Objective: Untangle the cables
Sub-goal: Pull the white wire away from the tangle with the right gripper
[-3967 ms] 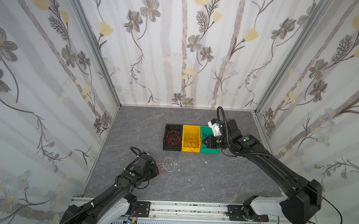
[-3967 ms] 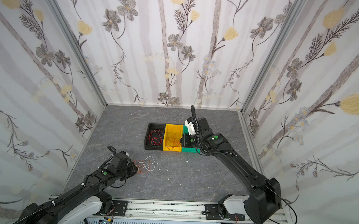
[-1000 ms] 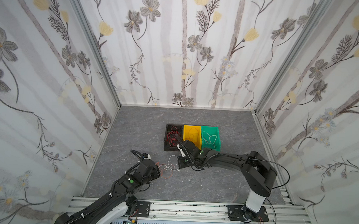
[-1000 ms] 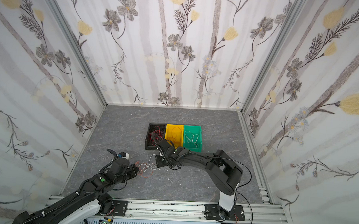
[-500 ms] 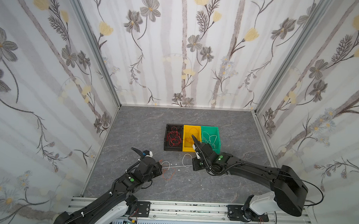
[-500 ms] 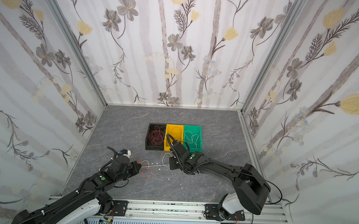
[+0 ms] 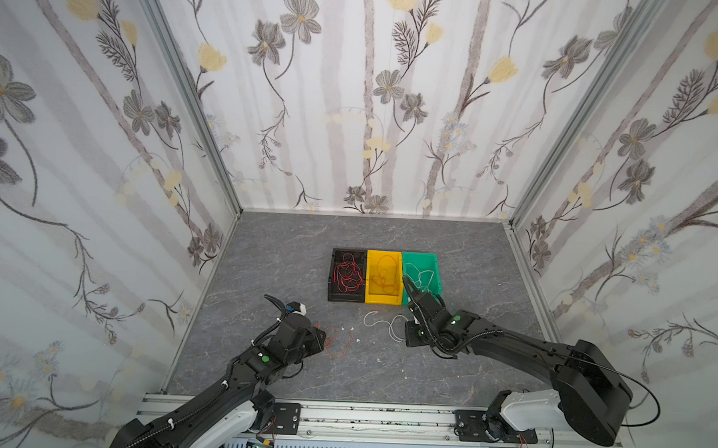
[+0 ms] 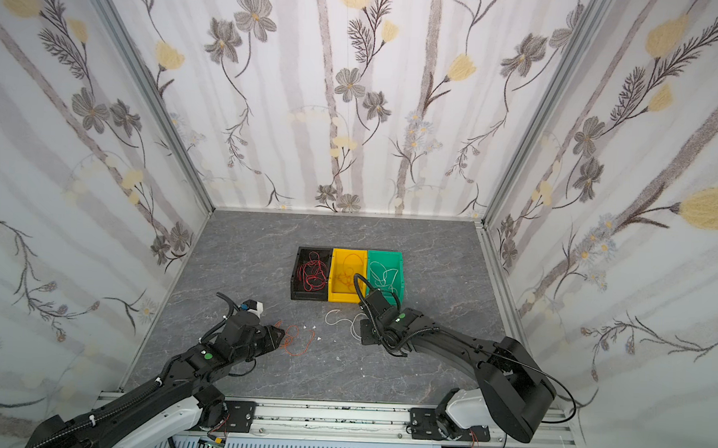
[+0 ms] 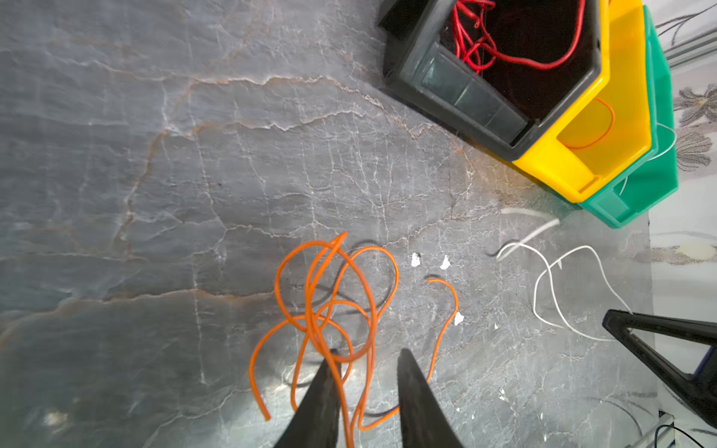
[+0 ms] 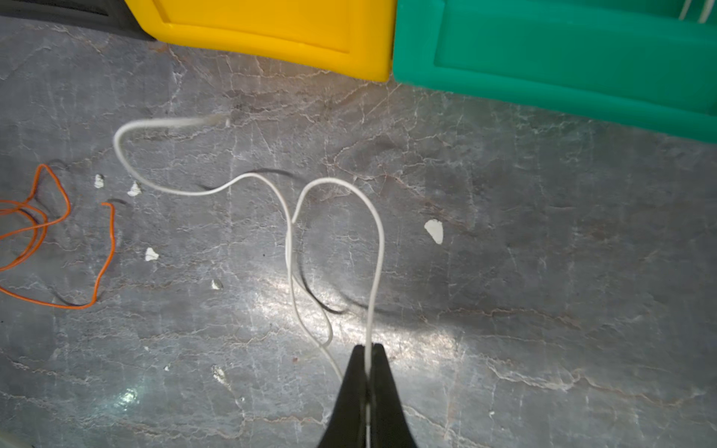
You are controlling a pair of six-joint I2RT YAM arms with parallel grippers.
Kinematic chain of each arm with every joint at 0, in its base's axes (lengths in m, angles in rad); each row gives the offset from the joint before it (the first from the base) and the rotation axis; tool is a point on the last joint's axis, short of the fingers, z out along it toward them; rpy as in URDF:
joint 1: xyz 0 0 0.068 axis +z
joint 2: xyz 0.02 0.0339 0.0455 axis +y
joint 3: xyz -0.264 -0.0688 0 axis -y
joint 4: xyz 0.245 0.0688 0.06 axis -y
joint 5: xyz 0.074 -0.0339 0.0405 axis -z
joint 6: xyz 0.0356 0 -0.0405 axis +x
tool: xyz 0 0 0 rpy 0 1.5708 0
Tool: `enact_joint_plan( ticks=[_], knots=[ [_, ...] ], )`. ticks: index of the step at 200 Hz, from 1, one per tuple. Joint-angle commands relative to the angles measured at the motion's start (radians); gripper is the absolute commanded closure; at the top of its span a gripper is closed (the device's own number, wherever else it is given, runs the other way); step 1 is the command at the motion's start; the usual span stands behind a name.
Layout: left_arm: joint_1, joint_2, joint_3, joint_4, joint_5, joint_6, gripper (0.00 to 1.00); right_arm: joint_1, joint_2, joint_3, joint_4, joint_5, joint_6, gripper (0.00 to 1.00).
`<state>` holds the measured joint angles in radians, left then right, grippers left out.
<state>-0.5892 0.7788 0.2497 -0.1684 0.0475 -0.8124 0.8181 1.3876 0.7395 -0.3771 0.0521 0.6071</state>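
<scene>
The white cable [image 10: 287, 232] has pulled free of the orange cable [image 9: 310, 306]; left hand [image 9: 366, 353] has parted, orange slack toward the bench's [image 9: 155, 194] front-left; right hand [image 10: 366, 347] clamps white before the green bin [image 10: 543, 58]; binning likely next.

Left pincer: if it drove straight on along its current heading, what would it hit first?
The orange cable. The open left pincer has strands right at its fingertips, and the tangled loops lie directly ahead. Past them only bare table shows, though its height above the surface is unclear.
</scene>
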Motion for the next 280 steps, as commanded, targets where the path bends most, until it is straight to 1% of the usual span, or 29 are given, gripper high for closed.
enact_joint_plan(
  ticks=[1, 14, 25, 37, 48, 56, 63, 90, 107, 117, 135, 152, 169, 178, 186, 208, 228, 244, 263, 267, 280],
  knots=[
    [0.001, 0.008, 0.003, 0.006, -0.014, 0.006, 0.72, 0.001, 0.001, -0.003, 0.014, -0.006, 0.020, 0.98],
    [0.000, 0.015, 0.002, 0.006, -0.019, 0.010, 0.70, -0.001, -0.020, -0.001, -0.007, 0.001, 0.015, 0.96],
    [0.000, 0.028, 0.010, -0.001, -0.023, 0.017, 0.65, -0.004, -0.047, 0.003, -0.034, 0.008, 0.004, 0.94],
    [0.000, 0.052, 0.025, -0.011, -0.029, 0.029, 0.61, -0.011, -0.076, 0.006, -0.055, -0.006, -0.013, 0.89],
    [0.001, 0.078, 0.037, -0.015, -0.034, 0.041, 0.58, -0.017, -0.088, 0.009, -0.073, -0.041, -0.033, 0.85],
    [0.000, 0.100, 0.045, -0.011, -0.035, 0.047, 0.58, -0.017, -0.088, 0.014, -0.096, -0.052, -0.036, 0.74],
    [0.001, 0.116, 0.050, -0.006, -0.036, 0.050, 0.57, -0.017, -0.086, 0.015, -0.106, -0.066, -0.041, 0.67],
    [0.000, 0.158, 0.054, 0.023, -0.034, 0.052, 0.58, -0.017, -0.057, 0.008, -0.088, -0.076, -0.029, 0.49],
    [0.000, 0.160, 0.054, 0.026, -0.035, 0.051, 0.58, -0.017, -0.027, 0.004, -0.059, -0.067, -0.008, 0.36],
    [0.001, 0.160, 0.052, 0.026, -0.034, 0.051, 0.58, -0.018, -0.009, 0.002, -0.044, -0.063, -0.004, 0.32],
    [0.001, 0.168, 0.049, 0.032, -0.032, 0.051, 0.58, -0.017, 0.035, 0.002, 0.000, -0.064, 0.000, 0.31],
    [-0.001, 0.183, 0.048, 0.041, -0.029, 0.051, 0.58, -0.018, 0.096, 0.009, 0.030, -0.051, 0.003, 0.33],
    [-0.003, 0.190, 0.048, 0.049, -0.028, 0.048, 0.58, -0.017, 0.157, 0.025, 0.047, -0.055, 0.005, 0.40],
    [-0.005, 0.188, 0.047, 0.047, -0.028, 0.048, 0.59, -0.016, 0.177, 0.030, 0.056, -0.061, 0.007, 0.48],
    [-0.005, 0.186, 0.048, 0.047, -0.031, 0.048, 0.59, -0.016, 0.184, 0.032, 0.063, -0.062, 0.009, 0.57],
    [-0.006, 0.182, 0.048, 0.045, -0.037, 0.048, 0.60, -0.016, 0.165, 0.025, 0.063, -0.037, 0.003, 0.80],
    [-0.006, 0.183, 0.048, 0.045, -0.035, 0.048, 0.61, -0.017, 0.110, 0.040, 0.017, -0.027, -0.028, 0.94],
    [-0.006, 0.183, 0.050, 0.046, -0.031, 0.048, 0.61, -0.021, 0.039, 0.057, -0.034, -0.008, -0.061, 1.00],
    [-0.006, 0.186, 0.052, 0.053, -0.028, 0.048, 0.62, -0.032, -0.054, 0.071, -0.083, 0.007, -0.089, 1.00],
    [-0.006, 0.186, 0.052, 0.056, -0.026, 0.048, 0.62, -0.068, -0.076, 0.074, -0.091, 0.011, -0.093, 1.00],
    [-0.007, 0.191, 0.052, 0.064, -0.017, 0.048, 0.62, -0.102, -0.129, 0.085, -0.110, 0.017, -0.116, 1.00]
  ],
)
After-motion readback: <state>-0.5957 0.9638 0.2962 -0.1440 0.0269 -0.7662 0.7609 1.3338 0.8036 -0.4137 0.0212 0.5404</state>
